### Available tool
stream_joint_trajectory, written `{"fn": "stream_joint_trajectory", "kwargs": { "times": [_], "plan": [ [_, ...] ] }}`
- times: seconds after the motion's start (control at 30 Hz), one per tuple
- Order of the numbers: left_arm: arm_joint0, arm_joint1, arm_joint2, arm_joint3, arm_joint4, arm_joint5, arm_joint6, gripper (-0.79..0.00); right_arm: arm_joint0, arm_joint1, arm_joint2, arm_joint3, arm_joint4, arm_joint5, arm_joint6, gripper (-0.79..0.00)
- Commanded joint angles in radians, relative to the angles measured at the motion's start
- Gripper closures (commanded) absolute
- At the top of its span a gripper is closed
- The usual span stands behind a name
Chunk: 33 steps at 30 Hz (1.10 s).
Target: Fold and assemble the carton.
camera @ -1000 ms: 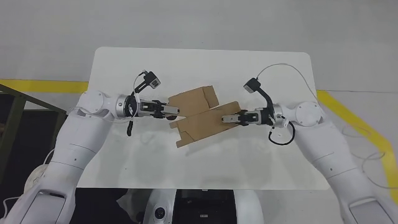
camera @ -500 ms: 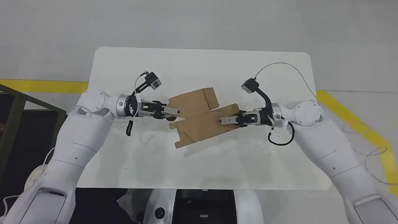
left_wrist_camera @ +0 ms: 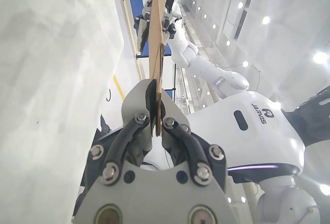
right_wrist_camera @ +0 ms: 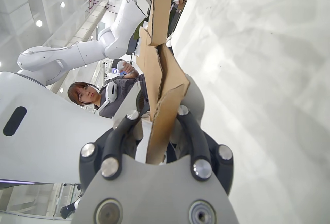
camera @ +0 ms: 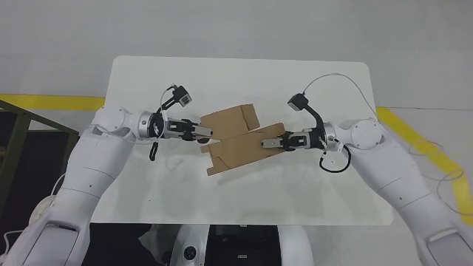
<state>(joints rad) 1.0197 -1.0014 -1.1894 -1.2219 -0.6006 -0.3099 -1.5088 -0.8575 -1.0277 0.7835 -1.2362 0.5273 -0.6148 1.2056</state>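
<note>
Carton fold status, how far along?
Done: pickup. The left gripper is shut on one end of the carton and the right gripper is still closing on the opposite end. In hand: it is held between the arms over the table, mostly flat, edge-on in both wrist views. Left: nearly everything; no box shape is open, no flaps folded or tucked.

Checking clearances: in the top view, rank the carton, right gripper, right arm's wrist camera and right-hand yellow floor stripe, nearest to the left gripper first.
From the left gripper:
1. carton, clamped in it.
2. right gripper, still closing on the carton's far end.
3. wrist camera, on the right arm behind it.
4. yellow floor stripe, beyond the table's right edge.
</note>
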Motion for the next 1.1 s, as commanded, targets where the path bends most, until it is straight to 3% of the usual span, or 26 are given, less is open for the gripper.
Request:
{"fn": "stream_joint_trajectory", "kwargs": {
  "times": [0.0,0.13,0.17,0.2,0.23,0.27,0.7,1.07],
  "plan": [
    [-0.002,0.0,0.001,0.001,0.0,0.0,-0.001,0.0,0.006,0.003,-0.011,0.005,0.003,0.0,0.0,-0.092],
    [-0.002,0.001,0.002,-0.002,0.0,-0.001,0.0,0.0,0.019,0.008,-0.03,0.021,0.002,-0.006,-0.006,0.0],
    [-0.002,0.001,0.001,-0.001,0.0,-0.002,0.002,-0.068,0.021,0.009,-0.035,0.022,0.004,-0.009,-0.009,0.0],
    [-0.001,0.001,-0.001,0.002,0.0,-0.002,0.01,-0.271,0.023,0.009,-0.039,0.024,0.007,-0.011,-0.011,0.0],
    [0.0,0.001,-0.002,0.002,0.002,-0.003,0.017,-0.739,0.025,0.01,-0.043,0.026,0.009,-0.011,-0.011,0.0],
    [0.001,0.002,-0.003,0.001,0.002,-0.003,0.02,-0.785,0.027,0.011,-0.047,0.03,0.013,-0.011,-0.012,0.0],
    [0.047,0.012,-0.072,-0.027,-0.087,-0.013,0.056,-0.785,0.043,0.007,-0.051,0.089,0.08,-0.003,-0.003,0.0],
    [0.054,0.01,-0.074,-0.065,-0.097,-0.003,0.094,-0.785,0.052,-0.017,-0.067,0.128,0.1,0.004,0.004,0.0]
  ]
}}
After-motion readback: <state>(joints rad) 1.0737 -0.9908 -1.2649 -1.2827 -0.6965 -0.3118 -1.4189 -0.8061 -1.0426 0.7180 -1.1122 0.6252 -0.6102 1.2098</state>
